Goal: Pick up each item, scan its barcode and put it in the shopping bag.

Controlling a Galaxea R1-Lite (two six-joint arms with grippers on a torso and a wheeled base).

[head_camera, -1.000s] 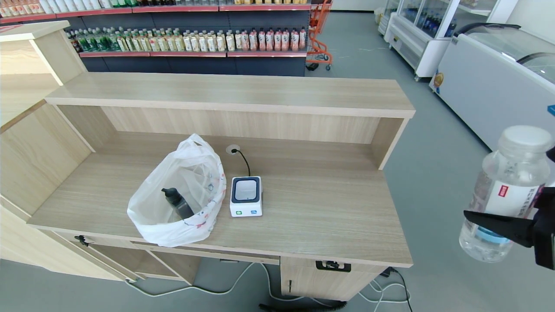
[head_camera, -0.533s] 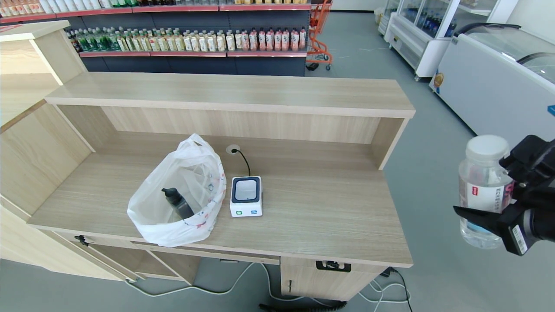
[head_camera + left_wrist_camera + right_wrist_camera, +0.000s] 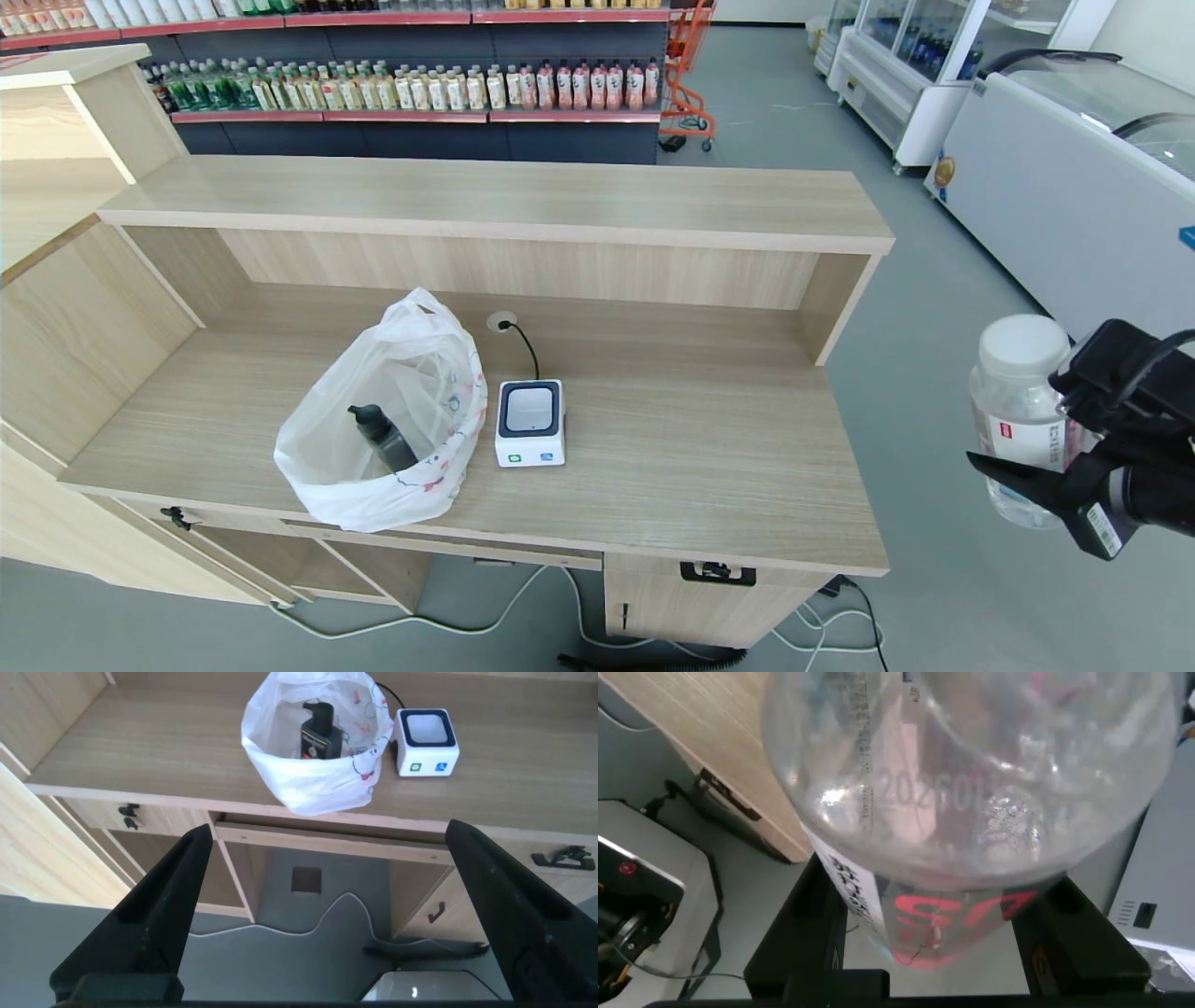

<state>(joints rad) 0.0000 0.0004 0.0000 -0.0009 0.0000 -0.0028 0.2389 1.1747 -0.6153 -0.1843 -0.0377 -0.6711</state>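
My right gripper (image 3: 1055,457) is shut on a clear water bottle (image 3: 1022,415) with a white cap, held upright off the right end of the counter, above the floor. In the right wrist view the water bottle (image 3: 971,812) sits between the black fingers (image 3: 799,938). A white shopping bag (image 3: 383,420) stands open on the counter with a dark bottle (image 3: 381,437) inside. Beside it is the white barcode scanner (image 3: 530,422). My left gripper (image 3: 327,915) hangs open and empty above the counter's front edge, facing the shopping bag (image 3: 313,742) and the scanner (image 3: 427,742).
The wooden counter (image 3: 672,467) has a raised back shelf (image 3: 495,201) and a side wall on the left. The scanner's cable runs to a hole (image 3: 501,322). Freezers (image 3: 1064,177) stand on the right, drink shelves (image 3: 411,84) behind. Cables lie on the floor below.
My right gripper has carried the water bottle left and away, toward the counter's right end, and the bottle has come upright. The left arm, bag and scanner have not moved.
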